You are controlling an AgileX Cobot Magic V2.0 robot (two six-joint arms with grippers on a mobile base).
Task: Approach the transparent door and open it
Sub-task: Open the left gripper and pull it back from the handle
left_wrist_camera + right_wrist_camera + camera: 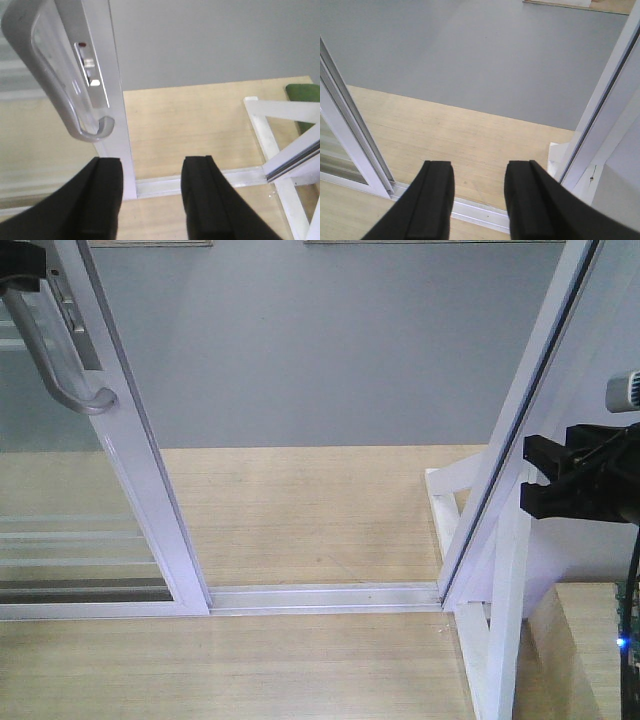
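My left claw gapes empty by the upper part of the door handle, far left; the right claw, also open and empty, faces the gap. I risk clipping the handle or snagging the track.

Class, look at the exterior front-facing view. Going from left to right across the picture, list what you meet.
Grey handle → white door frame → floor track → slanted white post → right gripper.
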